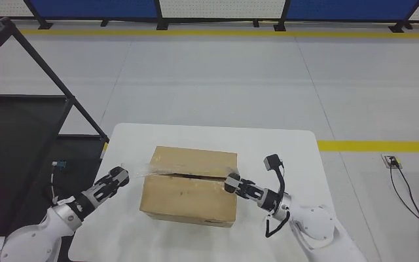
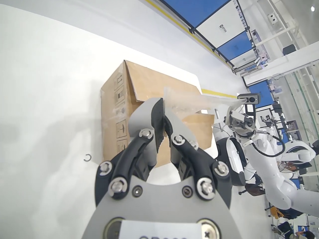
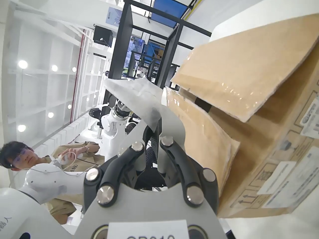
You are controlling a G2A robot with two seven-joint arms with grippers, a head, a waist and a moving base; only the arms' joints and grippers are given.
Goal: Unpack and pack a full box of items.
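The left end effector [image 2: 163,110] is pinched tight on one end of a strip of clear tape [image 2: 199,100], which runs from its pads out over the top of the cardboard box [image 2: 149,83]. The right end effector [image 3: 153,125] is likewise closed on clear tape that rises past its fingertips; whether both hold the same strip I cannot tell.

From the top view, the left end effector sits just off the box's left end and the right one at its right end, beside the seam [image 1: 190,174]. The box stands in the middle of the white tabletop [image 1: 275,150], its long axis running left to right between the two arms. The seam follows that axis, and the two top flaps [image 3: 239,75] are slightly lifted, with a dark gap between them.

The left end face carries a column of black handling symbols [image 2: 120,115]. The right end face has white stickers [image 3: 281,175], with print too small to read.
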